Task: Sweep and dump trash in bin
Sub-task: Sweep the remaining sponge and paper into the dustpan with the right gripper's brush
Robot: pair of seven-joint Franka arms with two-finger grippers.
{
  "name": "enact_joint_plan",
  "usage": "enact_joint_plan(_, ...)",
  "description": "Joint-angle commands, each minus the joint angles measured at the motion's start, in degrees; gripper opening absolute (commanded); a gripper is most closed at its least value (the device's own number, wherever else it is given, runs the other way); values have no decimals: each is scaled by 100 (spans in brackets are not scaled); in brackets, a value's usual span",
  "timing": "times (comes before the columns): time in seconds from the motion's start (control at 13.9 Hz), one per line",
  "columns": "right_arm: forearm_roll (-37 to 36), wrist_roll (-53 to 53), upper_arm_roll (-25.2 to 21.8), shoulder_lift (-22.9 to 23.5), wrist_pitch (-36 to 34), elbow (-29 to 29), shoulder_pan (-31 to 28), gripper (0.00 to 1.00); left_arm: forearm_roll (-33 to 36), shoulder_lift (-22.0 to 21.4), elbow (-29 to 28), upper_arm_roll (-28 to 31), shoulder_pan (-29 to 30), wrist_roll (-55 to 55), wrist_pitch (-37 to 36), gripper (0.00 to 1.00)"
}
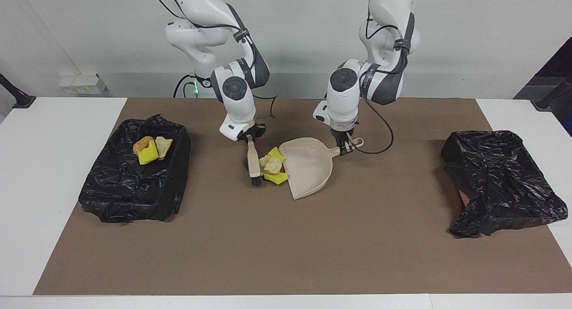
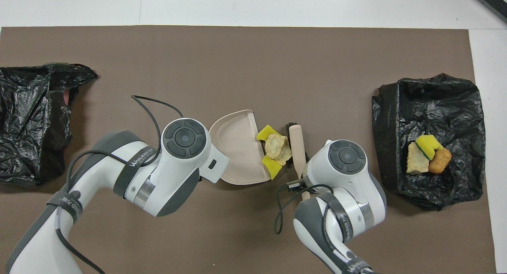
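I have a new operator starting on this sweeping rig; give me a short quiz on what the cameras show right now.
1. True or false: the loose scraps lie between the brush and the open edge of the dustpan.
2. Which gripper holds the dustpan's handle: A) the right gripper, B) the left gripper?
3. Fill in: three more scraps already lie in the black-lined bin at the ____ arm's end of the table.

Key: 1 true; 2 B; 3 right.
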Motion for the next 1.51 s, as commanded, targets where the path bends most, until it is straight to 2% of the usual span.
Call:
enact_joint_plan(0.0,593,60,322,406,47,591,-34,0,115,-226,-320,43,-1,90,138,0)
enact_joint_plan(0.14,981,86,515,582,38,961,-34,0,115,-226,-329,43,8,90,156,0)
enact_joint_plan(0.29,1009,305,630,557,-101,1224,-16,0,115,-226,-347,43,26,99,164,0)
enact_joint_plan(0.43,983,367,596,242,-854,1558,-25,0,115,-226,-355,43,96,186,199,0)
enact_joint_plan(0.58,851,289,290,-355,-1637,1577,-87,0,115,-209,-347,43,244,615,234,0)
enact_joint_plan(0.72,222,306,165,-708,-2332,1577,-78,0,115,-209,-347,43,281,819,270,0)
enact_joint_plan(0.87,-342,62,147,-849,-2475,1376,-95,0,115,-191,-338,43,298,837,279,0)
enact_joint_plan(1.01,-643,68,156,-964,-2703,1323,-87,0,106,-148,-250,43,386,1300,270,0)
enact_joint_plan(1.15,-539,576,200,-1139,-2792,1122,-87,0,106,-191,-145,43,587,1486,279,0)
enact_joint_plan(1.23,-173,814,217,-1227,-2853,1025,-69,0,89,-261,-127,26,789,1801,235,0)
enact_joint_plan(1.44,436,1297,278,-1150,-2986,1015,1,0,-77,-586,-127,25,1272,2435,191,0)
